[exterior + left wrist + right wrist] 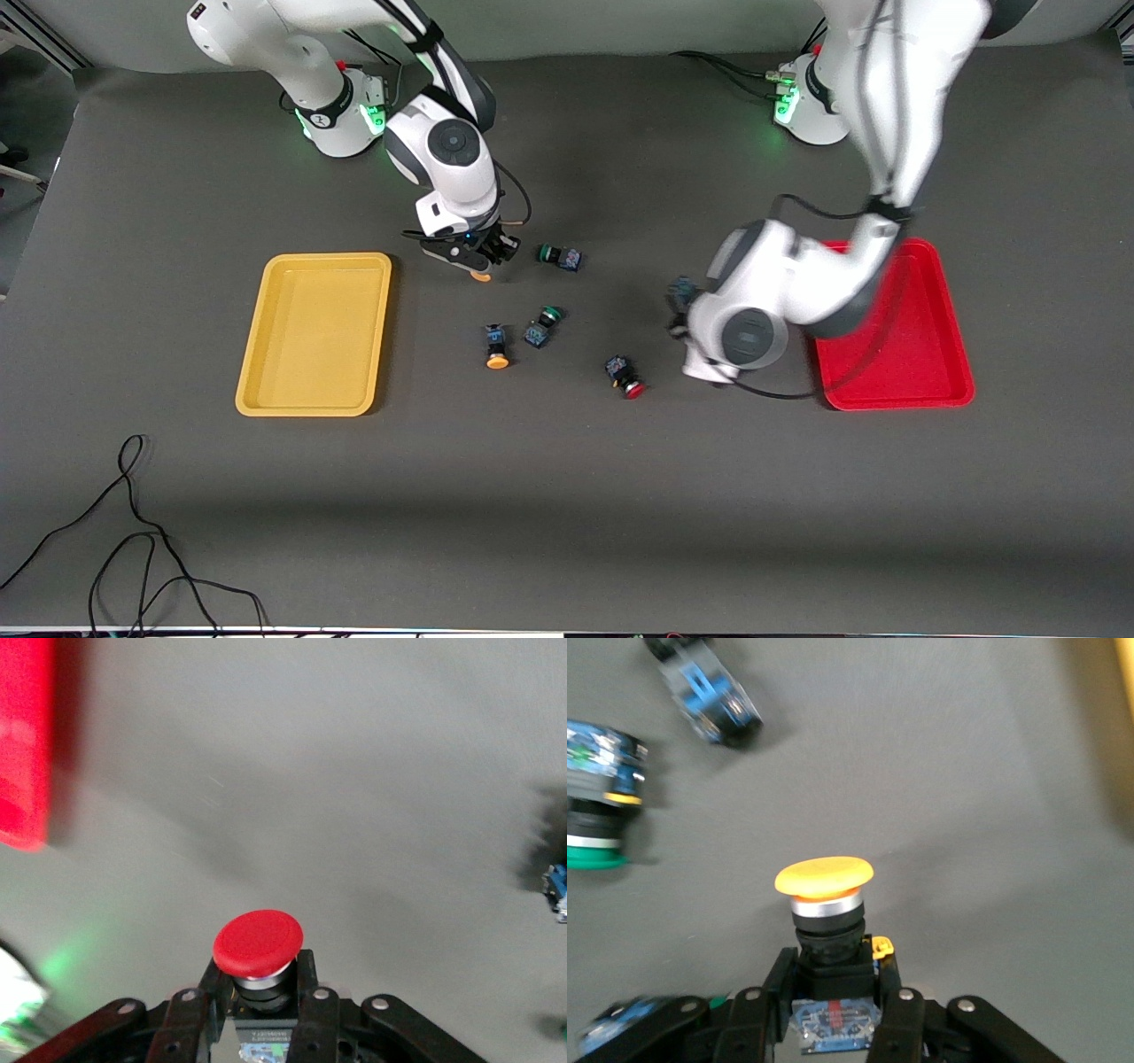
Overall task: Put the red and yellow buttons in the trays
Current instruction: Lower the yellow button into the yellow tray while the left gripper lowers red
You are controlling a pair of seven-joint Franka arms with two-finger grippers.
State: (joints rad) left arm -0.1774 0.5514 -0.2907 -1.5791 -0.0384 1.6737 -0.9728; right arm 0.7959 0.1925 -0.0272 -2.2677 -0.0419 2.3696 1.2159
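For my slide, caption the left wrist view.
Left claw shut on a red button, red tray at the edge.

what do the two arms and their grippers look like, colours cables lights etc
Both arms have glossy white rounded shells with dark grey round joint caps and black bands. Green lights glow at each base, and black cables run along the links. The right gripper and left gripper are black, with jointed metal-pinned fingers. A small blue light shows near the right wrist.

The dark table (567, 496) carries a yellow tray (316, 332) and a red tray (921, 354) (one toward each end). Between them lie a yellow button (496, 346), a red button (625, 376) and two green buttons (560, 257) (542, 325); a black cable (133, 532) trails nearest the camera.
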